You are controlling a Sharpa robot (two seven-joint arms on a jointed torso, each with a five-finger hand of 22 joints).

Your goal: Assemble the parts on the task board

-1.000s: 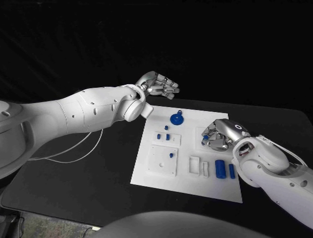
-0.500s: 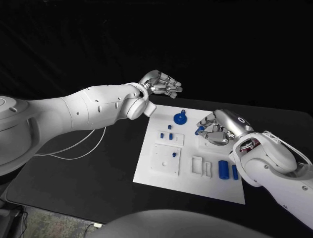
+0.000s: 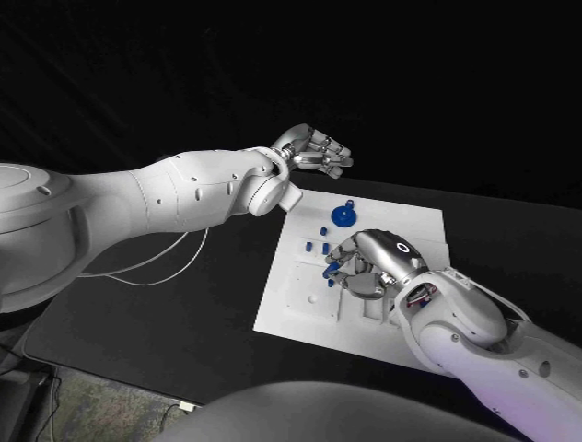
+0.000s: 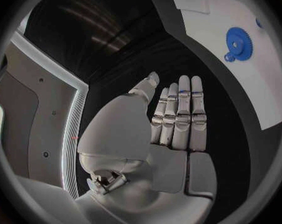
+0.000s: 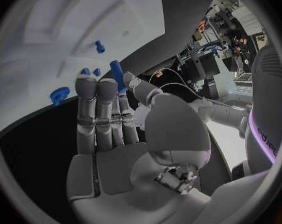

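Right hand (image 3: 371, 264) pinching blue peg (image 5: 116, 73) over board (image 3: 417, 221), likely to seat it (socket unclear); left hand (image 3: 315, 152) empty, fingers apart, parked clear.

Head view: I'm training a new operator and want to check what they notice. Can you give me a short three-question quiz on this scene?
1. True or false: the left hand holds a blue part.
2. The right hand pinches: A) a small blue part; B) a screwdriver; C) nothing.
3. Fill in: seen from the robot, the blue gear lies at the ____ end of the task board.
Key: 1 false; 2 A; 3 far.
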